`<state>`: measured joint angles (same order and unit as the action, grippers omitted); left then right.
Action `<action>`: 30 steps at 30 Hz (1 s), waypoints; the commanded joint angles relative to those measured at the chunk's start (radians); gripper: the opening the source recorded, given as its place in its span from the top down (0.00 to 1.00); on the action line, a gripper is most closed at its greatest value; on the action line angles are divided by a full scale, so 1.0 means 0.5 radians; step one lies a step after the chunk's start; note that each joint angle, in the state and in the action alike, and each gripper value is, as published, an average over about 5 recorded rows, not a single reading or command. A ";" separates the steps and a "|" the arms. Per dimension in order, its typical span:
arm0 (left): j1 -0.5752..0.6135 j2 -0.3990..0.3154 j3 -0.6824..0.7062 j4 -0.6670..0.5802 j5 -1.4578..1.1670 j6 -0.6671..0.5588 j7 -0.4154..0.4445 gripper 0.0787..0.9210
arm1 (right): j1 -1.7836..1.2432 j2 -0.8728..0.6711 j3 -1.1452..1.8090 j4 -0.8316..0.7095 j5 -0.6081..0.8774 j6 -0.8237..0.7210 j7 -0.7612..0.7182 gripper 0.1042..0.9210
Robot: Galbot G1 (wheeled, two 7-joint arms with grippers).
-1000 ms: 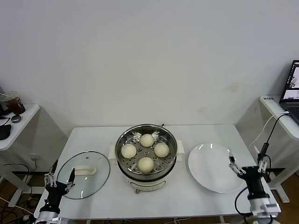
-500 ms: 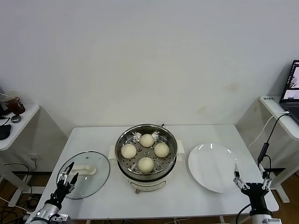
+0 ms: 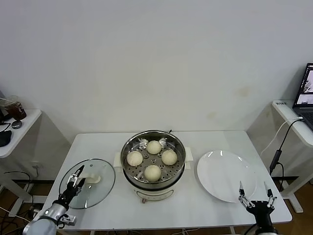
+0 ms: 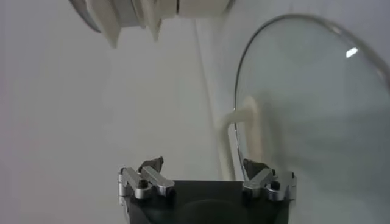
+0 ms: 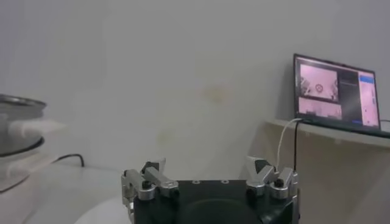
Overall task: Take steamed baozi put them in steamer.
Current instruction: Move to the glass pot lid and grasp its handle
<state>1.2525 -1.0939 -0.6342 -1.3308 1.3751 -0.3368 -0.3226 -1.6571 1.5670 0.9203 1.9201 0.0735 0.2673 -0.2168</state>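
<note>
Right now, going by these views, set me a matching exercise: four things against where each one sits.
Things:
1. baozi
2. glass lid
3. white plate
4. steamer

Places:
A. table's right side, bare
B. flat on the table's left side
C. table centre
D. inside the steel basket

Pairs: 1-D, 2-B, 3-A, 4-C

The left gripper hangs open over the glass lid and the right gripper hangs open at the near edge.

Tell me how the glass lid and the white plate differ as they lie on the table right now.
The glass lid is see-through with a metal rim; the white plate is opaque and glossy. The lid carries a white handle on top, while the plate is bare. The lid lies on the robot's left of the steamer, the plate on its right. The left gripper is over the lid's edge; the right gripper is just off the plate's near rim. Both are round and flat on the table.
</note>
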 commanded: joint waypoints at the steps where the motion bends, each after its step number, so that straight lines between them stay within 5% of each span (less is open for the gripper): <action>1: -0.259 0.013 0.093 0.271 0.059 0.002 0.019 0.13 | -0.021 0.019 -0.044 -0.009 -0.039 -0.035 -0.012 0.12; 12: -0.242 0.010 0.092 0.276 -0.064 0.026 0.057 0.48 | -0.019 0.017 -0.062 -0.030 -0.054 -0.043 -0.022 0.12; 19: -0.163 0.041 0.151 0.210 -0.155 0.243 -0.089 0.72 | -0.033 0.006 -0.128 -0.039 -0.066 -0.070 -0.026 0.12; 24: -0.002 0.081 0.144 -0.066 -0.312 0.322 -0.120 0.86 | -0.052 -0.005 -0.180 -0.040 -0.091 -0.079 -0.023 0.12; 30: 0.336 0.178 0.050 -0.572 -0.591 0.531 -0.085 0.88 | -0.087 -0.014 -0.243 -0.031 -0.189 -0.047 -0.015 0.12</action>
<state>1.2268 -1.0525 -0.5768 -1.3117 1.2632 -0.2157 -0.3544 -1.6887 1.5609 0.8380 1.9026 0.0245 0.2341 -0.2276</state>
